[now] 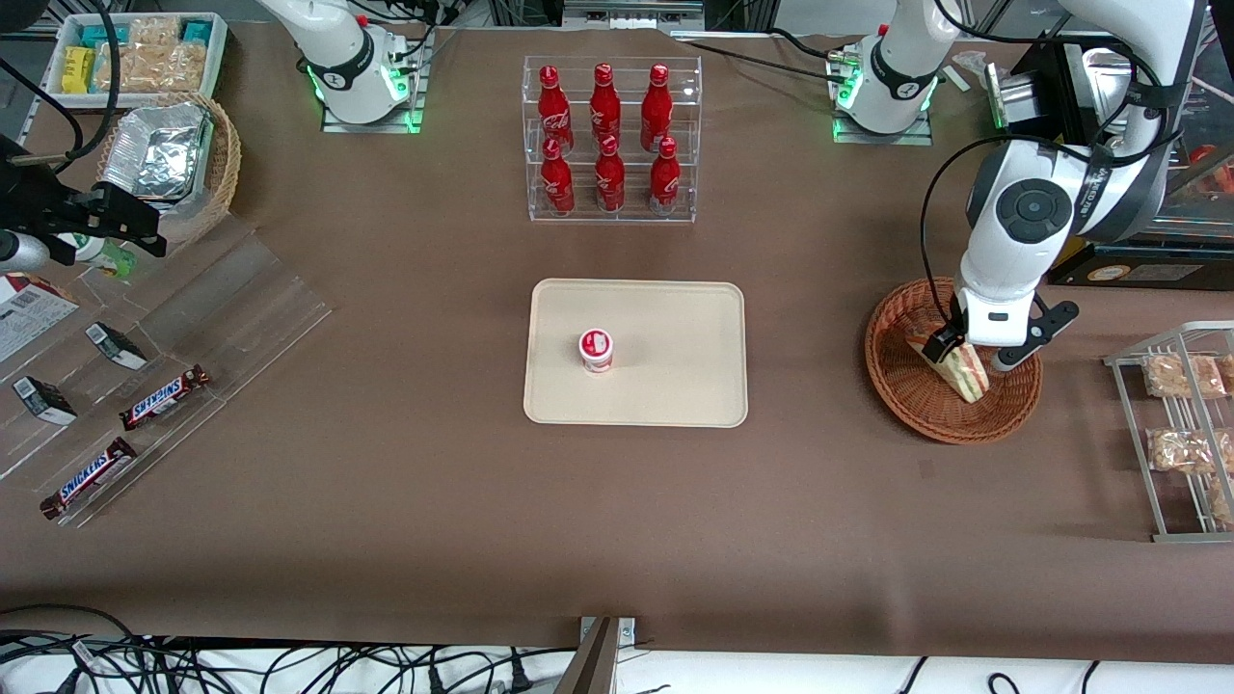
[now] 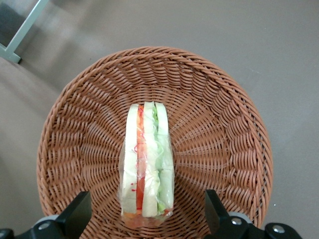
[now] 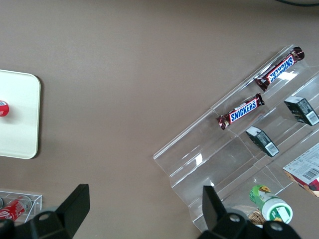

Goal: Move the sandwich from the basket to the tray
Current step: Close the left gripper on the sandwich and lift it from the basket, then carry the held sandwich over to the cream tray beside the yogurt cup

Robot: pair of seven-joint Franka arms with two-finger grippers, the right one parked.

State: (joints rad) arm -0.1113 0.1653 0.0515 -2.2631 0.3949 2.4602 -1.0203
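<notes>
Brown paper covers the whole counter (image 1: pixel 405 501) where I work. Near its middle lies the cream tray (image 1: pixel 675 386), flat, with a small red-and-white cup (image 1: pixel 596 350) standing on it. Farther from the front camera than the tray stands a clear rack of red bottles (image 1: pixel 609 140). Toward my end of the counter sits the round brown basket (image 1: pixel 906 395), well apart from the tray. A wire rack with snack bags (image 1: pixel 1181 434) lies near the basket, closer to the counter's edge at my end. Toward the parked arm's end I see clear plastic steps with Snickers bars (image 1: pixel 164 397), a tan basket with foil (image 1: pixel 164 159) and a white bin of snacks (image 1: pixel 135 53). The sandwich (image 2: pixel 147 164) is in the brown basket, standing on its edge, so I see white bread with green and red layers under shiny wrap. My pincer (image 2: pixel 147 219) hangs just above the basket, right over the sandwich. Its two fingers (image 2: pixel 75 214) are spread wide, one on each side of the sandwich, and they do not touch it.
</notes>
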